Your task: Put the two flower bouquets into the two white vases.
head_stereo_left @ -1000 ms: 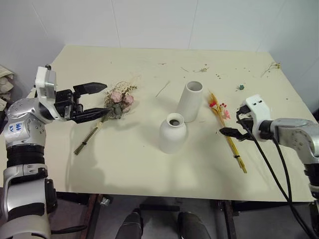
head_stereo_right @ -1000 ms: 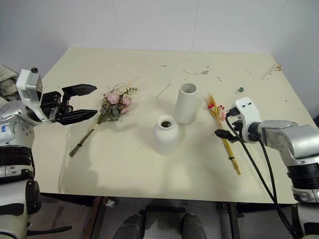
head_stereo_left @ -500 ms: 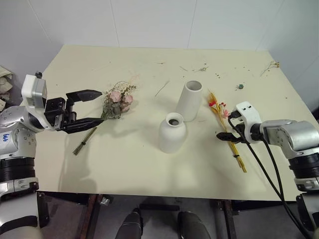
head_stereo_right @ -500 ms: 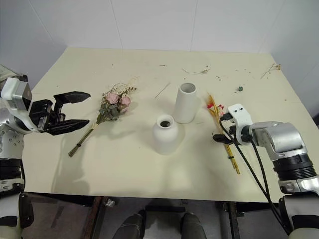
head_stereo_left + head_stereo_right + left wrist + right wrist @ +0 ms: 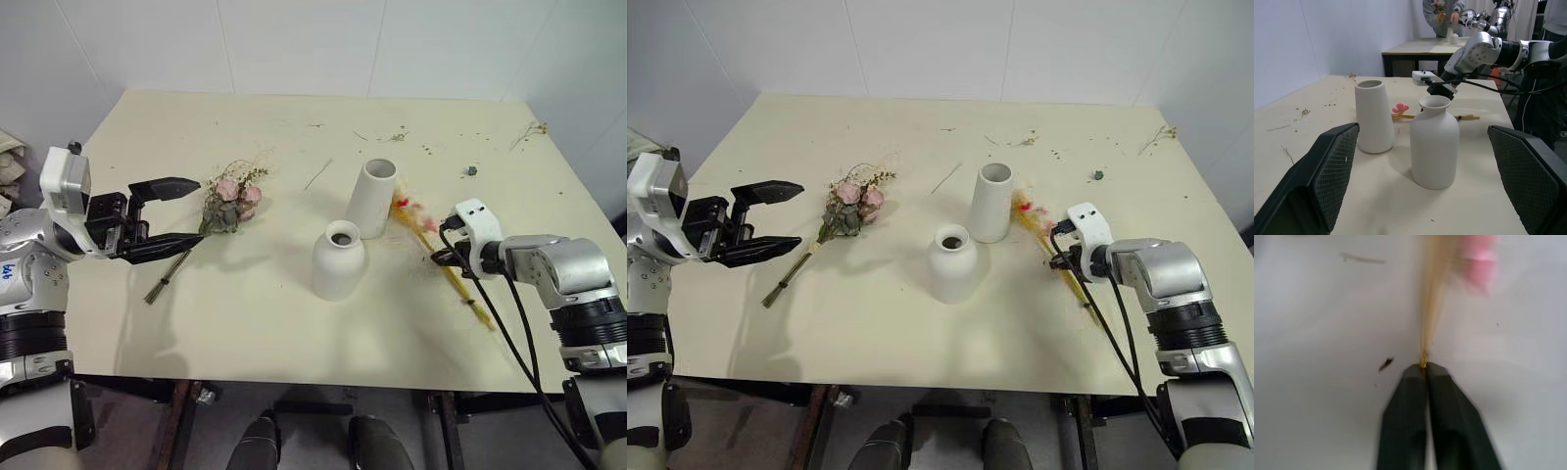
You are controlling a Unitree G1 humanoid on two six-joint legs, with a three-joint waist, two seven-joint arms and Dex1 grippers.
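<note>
The slim wheat bouquet (image 5: 415, 221) lies on the table right of the vases, its red-pink blossoms close to the taller vase (image 5: 372, 199). My right gripper (image 5: 443, 258) is shut on its yellow stalks, which run out from between the fingertips (image 5: 1415, 374) in the right wrist view. In front of the taller vase stands the shorter rounded vase (image 5: 339, 261). The pink rose bouquet (image 5: 231, 201) lies left of both vases. Just left of its stems hovers my left gripper (image 5: 200, 210), open and holding nothing. Both vases (image 5: 1374, 117) (image 5: 1434, 144) appear between its fingers (image 5: 1327, 181).
Loose twigs and dried scraps (image 5: 396, 135) are scattered along the far side of the cream table (image 5: 274, 333). Black cables (image 5: 509, 323) hang from my right wrist. In the left wrist view a person (image 5: 1442, 17) stands at another table in the background.
My right gripper has shut on the wheat bouquet's stalks, and the bouquet's blossom end has swung toward the taller vase. My left gripper drew back a little from the roses.
</note>
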